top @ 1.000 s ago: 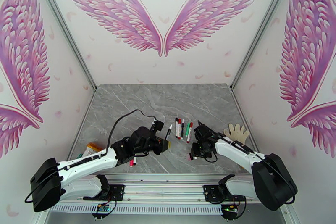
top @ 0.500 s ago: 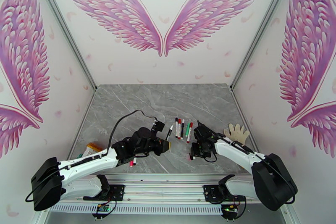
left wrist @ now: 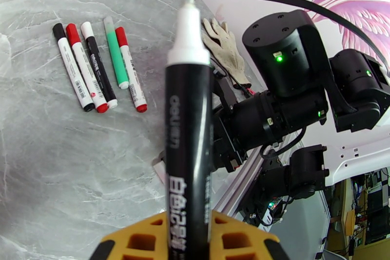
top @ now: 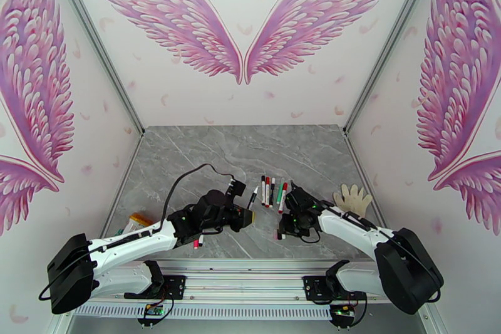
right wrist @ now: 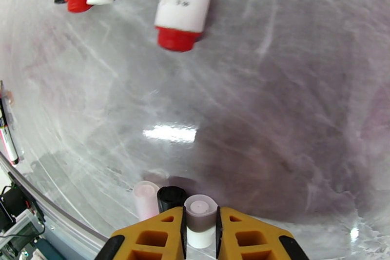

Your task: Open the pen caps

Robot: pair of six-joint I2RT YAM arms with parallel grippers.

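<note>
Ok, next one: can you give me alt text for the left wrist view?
The left gripper is shut on a black pen, uncapped, its white tip pointing away from the camera. Five more pens lie side by side on the grey marble table; the right arm and a white glove sit beyond.

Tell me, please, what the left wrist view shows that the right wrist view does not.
Left wrist view's own: the left gripper shut on a black pen with its tip bare, plus the glove and the right arm. Right wrist view's own: the right gripper shut on a white cap, with a black cap and a pale cap standing beside it. Shared: the row of pens and the marble table.
</note>
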